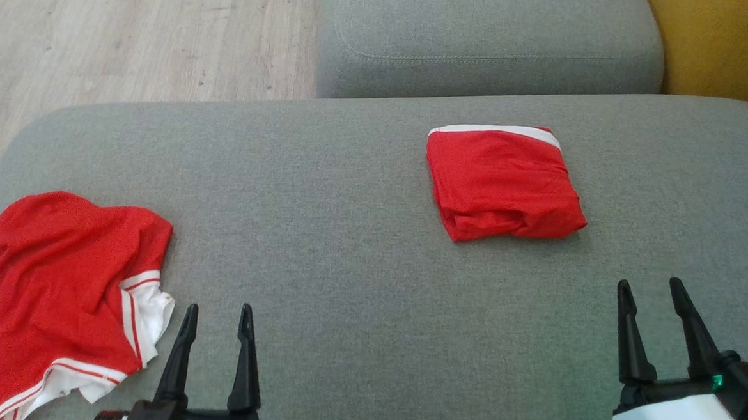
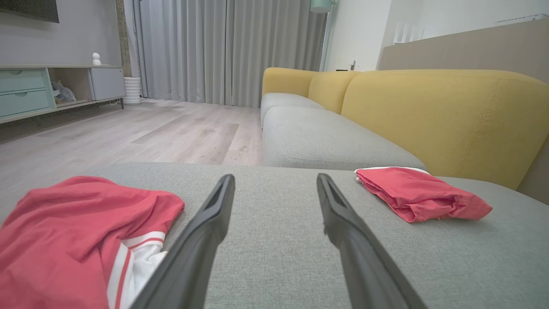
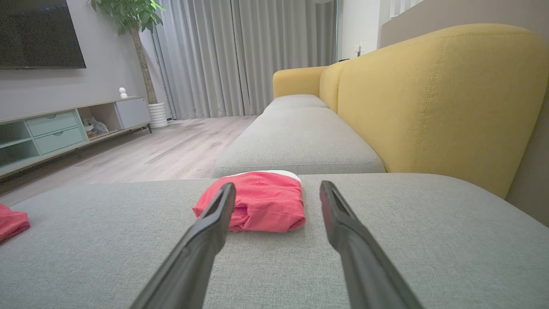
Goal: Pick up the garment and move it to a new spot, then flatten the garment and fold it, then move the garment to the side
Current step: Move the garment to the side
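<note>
Head view taking in grey cushion (image 1: 358, 267)

Crumpled red garment (image 1: 68, 296) is lying far left, left gripper (image 1: 218, 306) hanging spread and empty beside it; folded red garment (image 1: 500, 181) is sitting right of centre, right gripper (image 1: 649, 282) gaping empty. Wrist views are adding a yellow backrest (image 3: 429, 98)

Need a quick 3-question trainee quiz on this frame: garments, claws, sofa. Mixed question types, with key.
1. True or false: the left claw is shut on the crumpled red garment.
2. What do both garments rest on? A) the grey cushion B) the wooden floor C) the yellow backrest
3. Fill in: the folded red garment lies straight ahead of the ____ claw.

Key:
1. False. The left claw is open and holds nothing; the crumpled red garment lies beside it.
2. A.
3. Right: the right claw points at it, open.
</note>
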Motion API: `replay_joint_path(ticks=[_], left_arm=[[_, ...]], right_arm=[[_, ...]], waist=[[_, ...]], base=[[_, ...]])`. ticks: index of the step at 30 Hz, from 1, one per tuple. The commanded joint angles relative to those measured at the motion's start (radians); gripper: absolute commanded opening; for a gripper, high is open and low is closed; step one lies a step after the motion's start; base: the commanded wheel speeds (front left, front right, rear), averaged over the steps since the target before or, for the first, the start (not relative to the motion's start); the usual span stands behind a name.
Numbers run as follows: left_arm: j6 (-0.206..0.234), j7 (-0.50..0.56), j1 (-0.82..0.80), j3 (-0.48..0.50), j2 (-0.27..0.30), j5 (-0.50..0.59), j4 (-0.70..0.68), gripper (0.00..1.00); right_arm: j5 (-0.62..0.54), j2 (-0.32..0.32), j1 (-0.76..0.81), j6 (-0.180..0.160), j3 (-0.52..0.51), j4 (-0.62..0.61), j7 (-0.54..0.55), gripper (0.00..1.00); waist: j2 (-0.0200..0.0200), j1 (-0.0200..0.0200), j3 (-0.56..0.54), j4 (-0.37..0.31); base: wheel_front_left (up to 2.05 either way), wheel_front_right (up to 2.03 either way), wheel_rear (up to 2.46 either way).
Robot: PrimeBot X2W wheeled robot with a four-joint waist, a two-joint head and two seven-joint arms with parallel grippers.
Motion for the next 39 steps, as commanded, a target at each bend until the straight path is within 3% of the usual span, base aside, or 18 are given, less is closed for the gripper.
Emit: replay_joint_path(ticks=[1, 22, 28, 35, 39], left_arm=[[0.006, -0.005, -0.032, 0.041, -0.003, 0.006, -0.024, 1.00], [0.011, -0.005, -0.012, 0.053, -0.003, 0.006, -0.017, 1.00], [-0.007, -0.005, -0.013, 0.061, -0.003, -0.029, -0.027, 1.00], [-0.005, -0.005, -0.048, 0.067, -0.003, -0.015, -0.064, 1.00], [-0.014, -0.005, -0.107, 0.053, -0.003, -0.004, -0.082, 1.00]], right_arm=[[-0.006, -0.008, -0.019, -0.001, 0.026, -0.028, -0.006, 1.00], [-0.039, -0.001, 0.010, -0.001, 0.041, -0.011, -0.006, 1.00], [-0.044, -0.001, 0.010, -0.001, 0.033, -0.005, -0.006, 1.00], [-0.040, -0.014, -0.058, -0.001, 0.015, 0.029, -0.006, 1.00], [-0.025, -0.041, -0.212, -0.001, -0.009, 0.131, -0.005, 1.00]], waist=[[-0.0001, 0.0001, 0.000, -0.001], [-0.0001, 0.0001, -0.018, -0.002], [-0.0001, 0.0001, 0.001, 0.004], [-0.0001, 0.0001, 0.091, 0.017], [-0.0001, 0.0001, 0.203, 0.028]], base=[[0.00, 0.00, 0.00], [0.00, 0.00, 0.00], [0.00, 0.00, 0.00], [0.00, 0.00, 0.00], [0.00, 0.00, 0.00]])
